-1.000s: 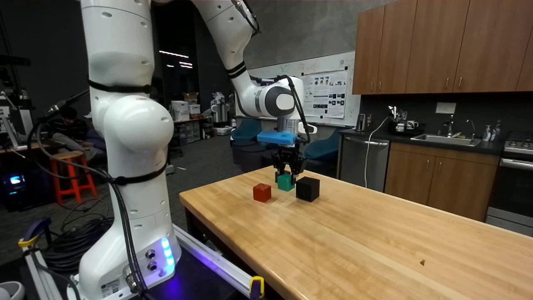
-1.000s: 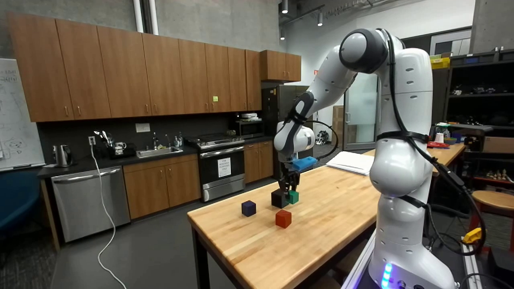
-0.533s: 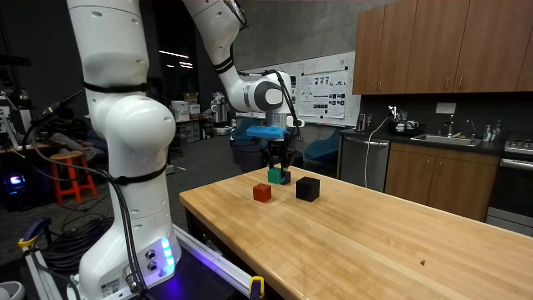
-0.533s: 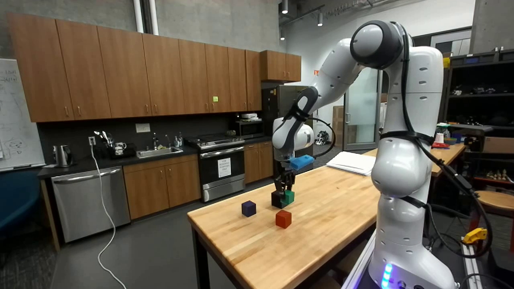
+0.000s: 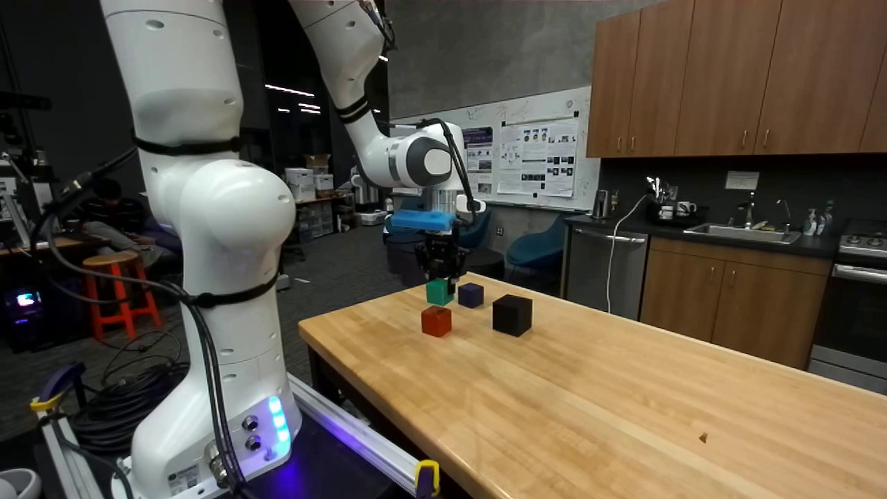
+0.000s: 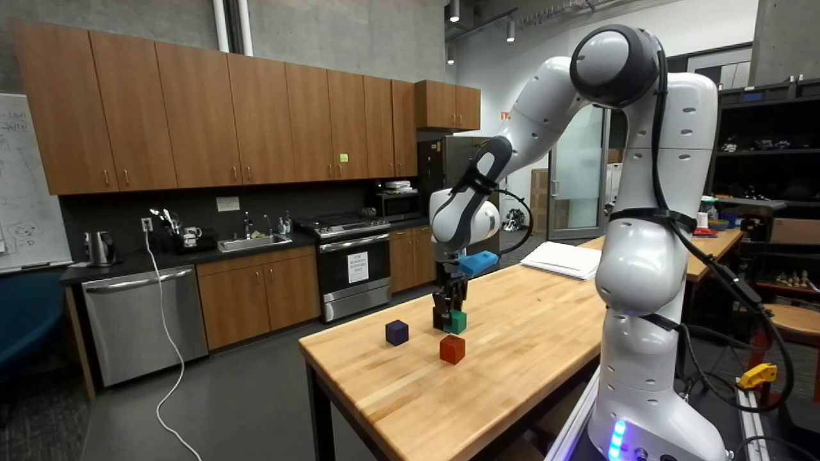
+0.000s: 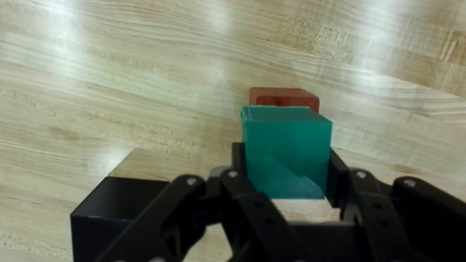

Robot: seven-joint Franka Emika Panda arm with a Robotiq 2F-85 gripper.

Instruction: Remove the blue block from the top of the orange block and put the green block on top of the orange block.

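The green block is held in the air between the fingers of my gripper, shut on its two sides. The wrist view shows the same green block between the finger pads. The orange block sits on the table with nothing on it; in the wrist view the orange block is partly hidden by the green block. In an exterior view the green block is above and behind the orange block. The blue block sits alone near the table corner; it also shows here.
A larger black cube stands beside the orange block. It is partly hidden behind my gripper in an exterior view and at lower left in the wrist view. White papers lie farther along the wooden table.
My gripper has carried the green block left in one exterior picture, and left and slightly down in another, to over the orange block's far side. The blue block is now uncovered.
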